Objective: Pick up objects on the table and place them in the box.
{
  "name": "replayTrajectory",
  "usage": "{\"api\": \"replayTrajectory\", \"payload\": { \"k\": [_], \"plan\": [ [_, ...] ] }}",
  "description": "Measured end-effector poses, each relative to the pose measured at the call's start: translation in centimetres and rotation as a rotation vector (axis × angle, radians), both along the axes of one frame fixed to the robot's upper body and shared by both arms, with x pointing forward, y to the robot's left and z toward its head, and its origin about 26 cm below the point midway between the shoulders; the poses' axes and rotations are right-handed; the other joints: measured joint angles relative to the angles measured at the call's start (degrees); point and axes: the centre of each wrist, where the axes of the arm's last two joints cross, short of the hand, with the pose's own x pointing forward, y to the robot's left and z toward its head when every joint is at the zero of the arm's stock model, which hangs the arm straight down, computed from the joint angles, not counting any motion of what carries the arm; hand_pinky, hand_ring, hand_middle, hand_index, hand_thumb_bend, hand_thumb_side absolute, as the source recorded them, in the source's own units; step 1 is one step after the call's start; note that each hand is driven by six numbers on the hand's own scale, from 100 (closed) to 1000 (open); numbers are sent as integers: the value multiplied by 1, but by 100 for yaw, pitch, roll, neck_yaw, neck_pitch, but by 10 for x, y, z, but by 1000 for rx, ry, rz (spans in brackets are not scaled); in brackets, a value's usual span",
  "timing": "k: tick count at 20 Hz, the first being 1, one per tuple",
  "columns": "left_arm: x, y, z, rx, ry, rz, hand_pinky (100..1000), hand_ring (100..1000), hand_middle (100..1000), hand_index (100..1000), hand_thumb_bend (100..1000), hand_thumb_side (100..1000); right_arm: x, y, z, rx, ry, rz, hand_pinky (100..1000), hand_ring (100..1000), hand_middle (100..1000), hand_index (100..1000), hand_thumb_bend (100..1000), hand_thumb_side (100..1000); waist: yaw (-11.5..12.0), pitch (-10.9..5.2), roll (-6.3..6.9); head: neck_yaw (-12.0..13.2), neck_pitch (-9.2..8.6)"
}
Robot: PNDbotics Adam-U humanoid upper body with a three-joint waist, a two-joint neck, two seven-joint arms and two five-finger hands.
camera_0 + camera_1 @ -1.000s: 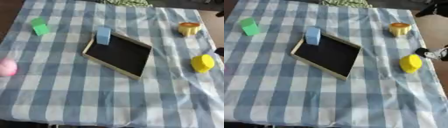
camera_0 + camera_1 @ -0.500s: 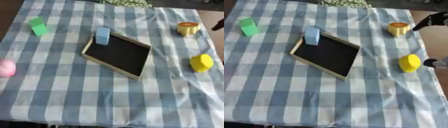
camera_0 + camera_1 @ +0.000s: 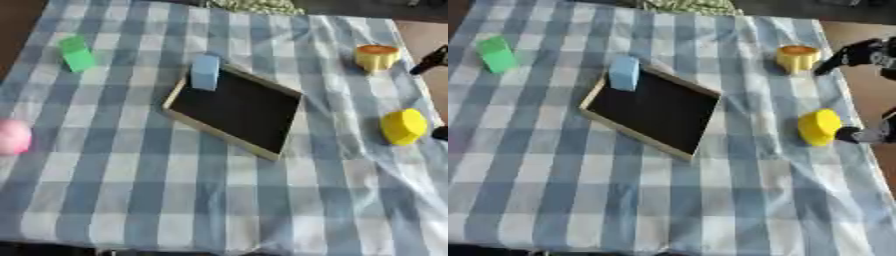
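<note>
1. Fingers (image 3: 837, 61) of our right hand (image 3: 859, 52) are showing at the right edge. One dark finger is pointing down toward the orange cup (image 3: 797, 57). We are able to tell that the hand is wide open, though most of it is off the side.
2. We are seeing another dark bit (image 3: 866, 135) just beside the yellow block (image 3: 819, 127). It is likely part of the same hand, maybe the thumb, but we are not sure. We are not seeing it hold anything.
3. We are not seeing our left hand at all.
4. We are thinking the hand is at that side because the cup and the yellow block are the nearest things to grab there.
5. We are seeing the box (image 3: 236, 111) sitting flat and slanted in the middle of the checked cloth (image 3: 175, 200), with its black inside open and only the blue block down in it.
6. We are seeing the blue block (image 3: 206, 72) standing in the box's far corner, touching the rim. The green block (image 3: 77, 53) is sitting far off to the left.
7. We are seeing the pink ball (image 3: 12, 136) only in the left eye view. It is at the left edge.
8. We are seeing much more of the hand in the right eye view. In the left eye view only small dark tips are poking in.
</note>
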Motion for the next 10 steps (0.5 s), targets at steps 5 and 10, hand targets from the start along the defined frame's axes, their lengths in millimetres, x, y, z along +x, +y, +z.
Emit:
{"api": "replayTrajectory", "payload": {
  "k": [5,10],
  "plan": [
    [0,0,0,-2,3,-2,890,798,757,855,100,594,8,-8,-18,-8,-17,-64,862,884,741,829,460,100,43,14,0,-42,-1],
    [0,-2,-1,-6,7,-5,890,798,758,855,100,596,14,-18,-37,14,16,-101,862,889,746,835,446,100,47,24,0,-42,-2]
  ]
}}
